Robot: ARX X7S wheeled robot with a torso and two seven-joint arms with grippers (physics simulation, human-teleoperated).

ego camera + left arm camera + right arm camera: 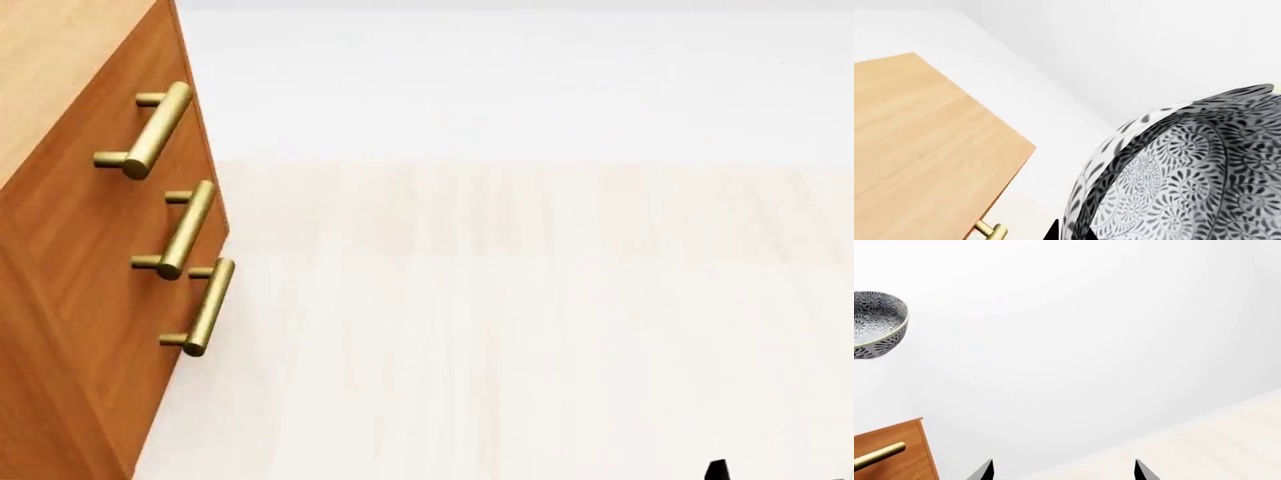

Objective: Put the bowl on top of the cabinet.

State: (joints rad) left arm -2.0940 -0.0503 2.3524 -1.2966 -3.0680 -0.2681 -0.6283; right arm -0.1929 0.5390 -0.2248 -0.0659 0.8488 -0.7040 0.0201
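The bowl (1187,170), deep and covered in grey-black floral patterns, fills one side of the left wrist view. My left gripper (1071,234) is shut on the bowl, one dark fingertip on each side of its wall. From the right wrist view the bowl (877,322) hangs in the air, higher than the cabinet (894,450). The cabinet's light wood top (921,140) lies beside and below the bowl, apart from it. My right gripper (1063,471) is open and holds nothing. The head view shows the cabinet (80,230) but neither the bowl nor my left gripper.
Three brass bar handles (187,225) line the cabinet's orange-brown front. Pale wood floor (534,330) stretches beside the cabinet to a white wall (1087,340). A small dark tip (717,470) shows at the head view's lower edge.
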